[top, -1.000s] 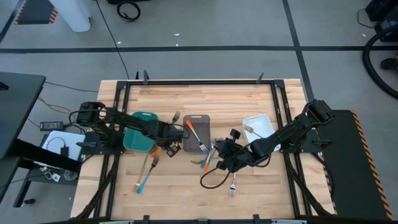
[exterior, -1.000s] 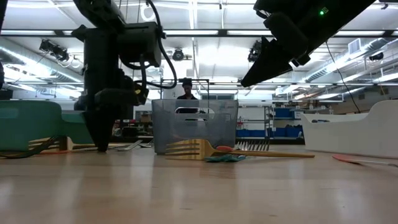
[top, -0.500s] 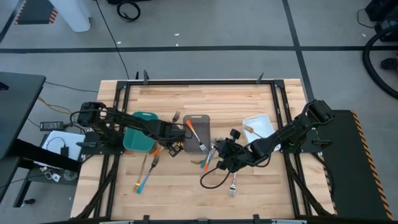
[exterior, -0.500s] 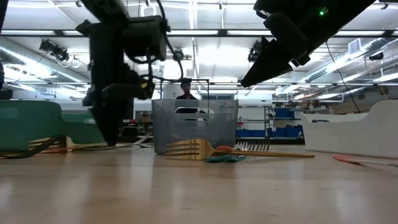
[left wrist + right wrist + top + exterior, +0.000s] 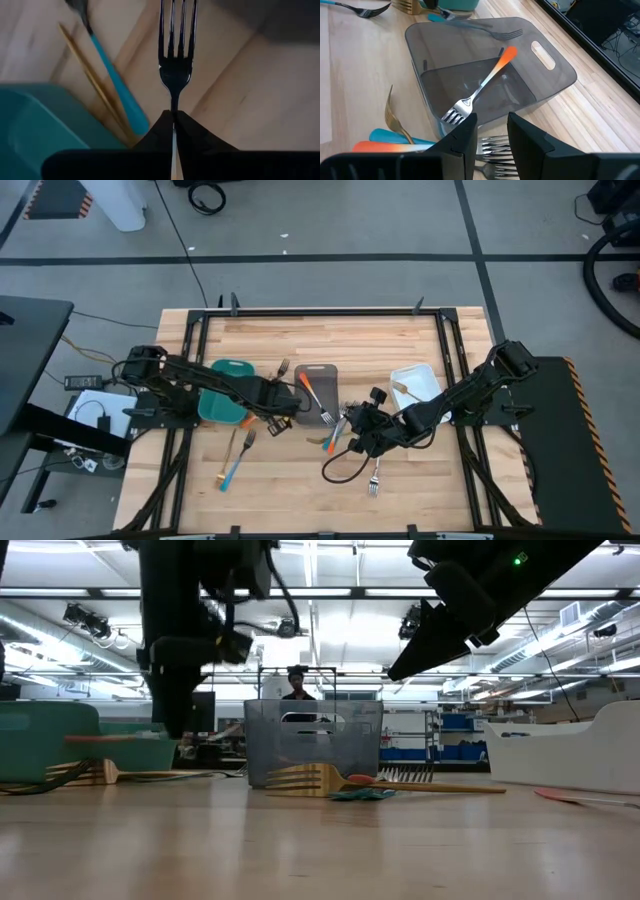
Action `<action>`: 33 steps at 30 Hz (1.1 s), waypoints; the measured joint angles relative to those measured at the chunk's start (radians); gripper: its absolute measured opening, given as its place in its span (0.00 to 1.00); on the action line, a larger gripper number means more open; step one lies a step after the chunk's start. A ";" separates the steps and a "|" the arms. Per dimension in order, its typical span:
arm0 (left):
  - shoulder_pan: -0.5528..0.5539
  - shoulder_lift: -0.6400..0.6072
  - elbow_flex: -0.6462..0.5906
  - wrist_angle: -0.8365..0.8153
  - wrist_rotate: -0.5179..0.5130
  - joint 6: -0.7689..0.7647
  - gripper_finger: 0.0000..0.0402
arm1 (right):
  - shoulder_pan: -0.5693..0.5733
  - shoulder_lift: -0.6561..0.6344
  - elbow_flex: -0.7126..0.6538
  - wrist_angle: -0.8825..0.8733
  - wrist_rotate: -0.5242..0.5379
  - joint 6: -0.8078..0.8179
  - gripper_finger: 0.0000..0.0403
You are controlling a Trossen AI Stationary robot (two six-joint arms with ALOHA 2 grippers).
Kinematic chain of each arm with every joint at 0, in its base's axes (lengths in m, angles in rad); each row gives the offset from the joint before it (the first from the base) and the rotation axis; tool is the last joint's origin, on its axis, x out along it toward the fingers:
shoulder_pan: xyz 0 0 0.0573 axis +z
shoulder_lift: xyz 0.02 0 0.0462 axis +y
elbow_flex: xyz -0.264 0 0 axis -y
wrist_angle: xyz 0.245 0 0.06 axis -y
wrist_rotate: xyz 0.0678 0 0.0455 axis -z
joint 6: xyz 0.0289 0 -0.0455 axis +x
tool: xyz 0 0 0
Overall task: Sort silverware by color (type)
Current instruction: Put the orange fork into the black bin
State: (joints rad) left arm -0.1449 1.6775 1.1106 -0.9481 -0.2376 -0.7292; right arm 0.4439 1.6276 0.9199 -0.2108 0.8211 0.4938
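My left gripper (image 5: 272, 414) hangs between the teal tray (image 5: 225, 392) and the grey tray (image 5: 316, 392), shut on an orange-handled fork (image 5: 176, 65) that is clear of the table. In the grey tray lies another orange-handled fork (image 5: 482, 87). A gold fork (image 5: 403, 388) lies in the white tray (image 5: 418, 385). My right gripper (image 5: 491, 125) stands open, raised above a cluster of silverware (image 5: 335, 435) in front of the grey tray, with nothing between its fingers. My left gripper pinches the fork's thin neck (image 5: 173, 105), just behind the tines, between its two fingers. The fingers point steeply down. The fork is lifted clear, and its orange handle (image 5: 100, 738) sticks out about level to one side of the gripper.
A blue-handled fork (image 5: 230, 468) and a gold fork (image 5: 241, 442) lie on the wood near the front left. A silver fork (image 5: 375, 476) lies by a black cable loop (image 5: 345, 468). A person (image 5: 300, 685) stands in the room beyond the table.
My left gripper has risen from the table top, staying shut, and has rolled a little. The orange-handled fork has come up with it and now hangs clear of the table. My right gripper has kept still.
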 joint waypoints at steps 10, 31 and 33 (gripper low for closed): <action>-0.035 -0.072 0.082 -0.095 -0.099 -0.024 0.03 | 0.000 0.000 -0.017 0.011 0.001 0.000 0.27; -0.044 -0.186 0.103 0.008 -0.270 0.498 0.03 | 0.002 0.000 -0.017 0.040 0.068 -0.026 0.26; -0.044 -0.186 0.103 0.055 -0.270 0.600 0.03 | 0.002 0.000 -0.017 0.032 0.068 -0.026 0.26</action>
State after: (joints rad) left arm -0.1890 1.4918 1.2133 -0.8927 -0.5079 -0.1287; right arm 0.4457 1.6276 0.9028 -0.1787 0.8894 0.4675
